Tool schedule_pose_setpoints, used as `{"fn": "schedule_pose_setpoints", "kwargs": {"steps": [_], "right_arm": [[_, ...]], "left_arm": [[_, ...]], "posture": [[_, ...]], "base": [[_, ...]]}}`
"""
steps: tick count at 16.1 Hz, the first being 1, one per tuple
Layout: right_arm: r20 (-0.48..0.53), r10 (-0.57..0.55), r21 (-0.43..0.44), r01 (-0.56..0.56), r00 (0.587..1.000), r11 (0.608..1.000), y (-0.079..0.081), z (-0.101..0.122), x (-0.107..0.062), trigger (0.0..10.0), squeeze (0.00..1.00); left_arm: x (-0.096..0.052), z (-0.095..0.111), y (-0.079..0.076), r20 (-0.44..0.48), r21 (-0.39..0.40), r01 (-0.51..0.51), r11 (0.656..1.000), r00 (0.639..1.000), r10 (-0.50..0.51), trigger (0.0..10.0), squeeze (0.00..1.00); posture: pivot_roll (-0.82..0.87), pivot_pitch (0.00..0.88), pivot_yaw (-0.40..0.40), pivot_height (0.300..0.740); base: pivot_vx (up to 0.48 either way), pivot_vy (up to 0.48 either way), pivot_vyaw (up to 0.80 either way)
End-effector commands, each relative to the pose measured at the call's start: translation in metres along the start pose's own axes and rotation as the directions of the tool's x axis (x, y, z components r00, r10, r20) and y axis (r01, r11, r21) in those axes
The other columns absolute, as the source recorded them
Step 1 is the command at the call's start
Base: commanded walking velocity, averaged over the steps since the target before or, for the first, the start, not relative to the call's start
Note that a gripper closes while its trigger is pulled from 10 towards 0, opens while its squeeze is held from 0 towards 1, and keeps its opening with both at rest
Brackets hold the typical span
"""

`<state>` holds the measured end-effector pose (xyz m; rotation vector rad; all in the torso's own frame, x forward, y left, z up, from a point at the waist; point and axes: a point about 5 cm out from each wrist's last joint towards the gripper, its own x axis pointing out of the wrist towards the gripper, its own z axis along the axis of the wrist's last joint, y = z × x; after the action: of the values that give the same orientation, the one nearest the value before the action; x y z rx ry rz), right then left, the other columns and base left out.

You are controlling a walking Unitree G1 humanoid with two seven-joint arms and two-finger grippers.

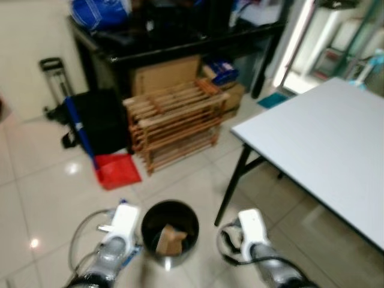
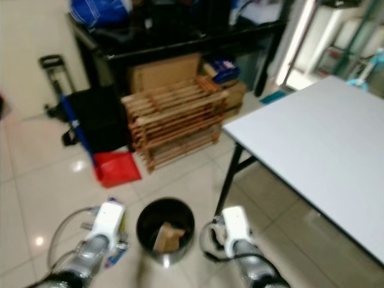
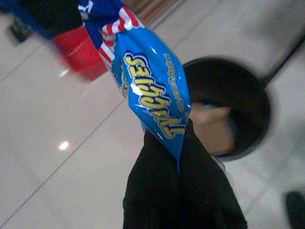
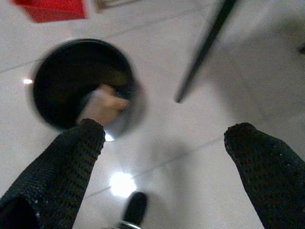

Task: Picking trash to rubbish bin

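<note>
The left gripper (image 3: 178,164), clamped on a blue snack wrapper (image 3: 152,90), hangs beside the black bin (image 1: 170,233), apparently to drop it in; the right gripper (image 4: 167,157) spreads wide, empty

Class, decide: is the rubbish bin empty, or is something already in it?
Not empty. The rubbish bin stands upright on the floor with a brown, cardboard-like piece lying inside it.
</note>
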<state>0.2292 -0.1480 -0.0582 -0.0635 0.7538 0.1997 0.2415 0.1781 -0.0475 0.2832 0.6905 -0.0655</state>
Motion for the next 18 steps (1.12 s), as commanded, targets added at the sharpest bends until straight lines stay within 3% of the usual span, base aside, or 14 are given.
{"fn": "schedule_pose_setpoints", "kwargs": {"steps": [1, 5, 7, 14, 18], "right_arm": [[0.013, 0.002, 0.008, -0.002, 1.0, 1.0, 0.002, 0.0042, 0.0013, 10.0, 0.0], [0.019, 0.001, -0.004, -0.001, 1.0, 1.0, 0.0032, 0.0065, 0.002, 10.0, 0.0], [0.029, -0.019, 0.037, 0.018, 0.999, 0.999, -0.0002, 0.008, 0.0019, 10.0, 0.0], [0.02, -0.026, 0.044, 0.025, 0.999, 0.999, -0.0019, 0.0074, 0.0018, 10.0, 0.0], [0.019, -0.022, 0.043, 0.021, 1.0, 0.999, -0.0017, 0.0075, 0.0019, 10.0, 0.0]], "left_arm": [[0.0009, 0.0033, 0.0064, 0.011, 0.014, -0.011, 1.0, 1.0, 0.011, 10.0, 0.0], [0.0019, 0.0064, 0.0062, 0.015, 0.01, -0.011, 1.0, 1.0, 0.011, 10.0, 0.0], [0.0023, 0.0078, 0.0063, 0.017, 0.005, -0.015, 1.0, 1.0, 0.015, 10.0, 0.0], [0.002, 0.0063, 0.006, 0.009, -0.006, -0.018, 1.0, 1.0, 0.018, 10.0, 0.0], [0.002, 0.0063, 0.0057, 0.009, -0.009, -0.018, 1.0, 1.0, 0.018, 10.0, 0.0]], "posture": [[0.02, 0.0, -0.062, 0.74], [0.02, 0.018, -0.066, 0.74], [0.02, 0.03, -0.064, 0.74], [0.02, 0.052, -0.069, 0.74], [0.01, 0.054, -0.069, 0.74]], "base": [[0.349, 0.0, 0.0], [0.348, 0.0, 0.6], [0.343, 0.0, 0.0], [0.344, 0.0, 0.0], [0.34, 0.0, -0.37]]}}
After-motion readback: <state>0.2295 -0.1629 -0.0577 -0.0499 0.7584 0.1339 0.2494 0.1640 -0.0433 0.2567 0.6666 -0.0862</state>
